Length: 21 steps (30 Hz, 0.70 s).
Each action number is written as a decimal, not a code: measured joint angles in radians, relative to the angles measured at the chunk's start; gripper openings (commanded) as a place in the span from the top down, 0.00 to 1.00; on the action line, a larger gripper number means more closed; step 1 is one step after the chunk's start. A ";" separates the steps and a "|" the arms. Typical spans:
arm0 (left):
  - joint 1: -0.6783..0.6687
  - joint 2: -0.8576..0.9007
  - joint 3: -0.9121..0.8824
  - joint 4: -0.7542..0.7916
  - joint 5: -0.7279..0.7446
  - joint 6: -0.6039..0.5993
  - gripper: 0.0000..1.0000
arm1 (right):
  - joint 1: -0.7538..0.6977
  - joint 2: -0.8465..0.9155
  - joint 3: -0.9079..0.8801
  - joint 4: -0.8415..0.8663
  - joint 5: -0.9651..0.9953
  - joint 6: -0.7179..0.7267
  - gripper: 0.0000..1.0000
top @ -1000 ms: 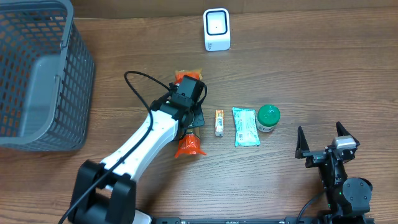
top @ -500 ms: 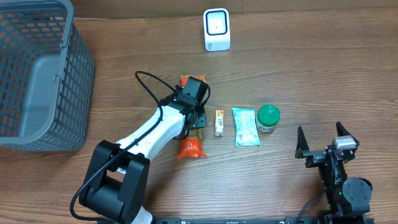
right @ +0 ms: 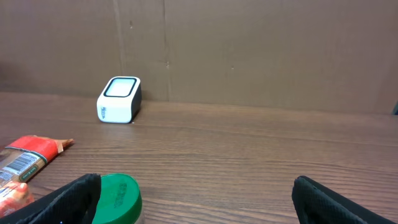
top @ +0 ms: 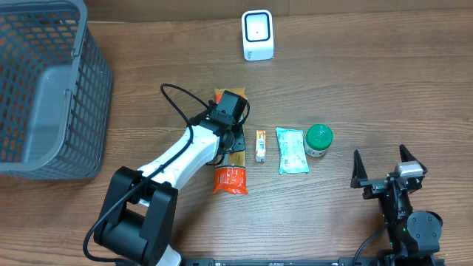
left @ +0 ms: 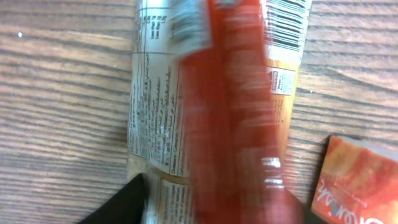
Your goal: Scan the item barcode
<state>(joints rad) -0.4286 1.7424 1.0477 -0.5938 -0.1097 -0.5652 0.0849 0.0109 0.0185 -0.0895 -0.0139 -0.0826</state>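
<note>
On the orange snack packet [left: 230, 124], a barcode [left: 286, 28] shows; print unreadable.

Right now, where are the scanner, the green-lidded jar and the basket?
scanner [top: 258, 33]: overhead view, on its top face.
jar [top: 319, 136]: overhead view, on its green lid.
basket [top: 94, 103]: overhead view, on its right mesh wall.

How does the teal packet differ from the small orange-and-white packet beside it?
The teal packet is wide and blue-green; the small orange-and-white packet is a narrow strip. The teal packet is also longer than the small one. Both lie flat, side by side.
</note>
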 measured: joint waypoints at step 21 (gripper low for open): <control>0.000 -0.001 0.004 -0.007 0.011 0.003 0.19 | 0.000 0.000 0.000 0.000 0.000 0.000 0.00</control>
<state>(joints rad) -0.4290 1.7416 1.0515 -0.6010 -0.0990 -0.5625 0.0849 0.0109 0.0185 -0.0898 -0.0135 -0.0826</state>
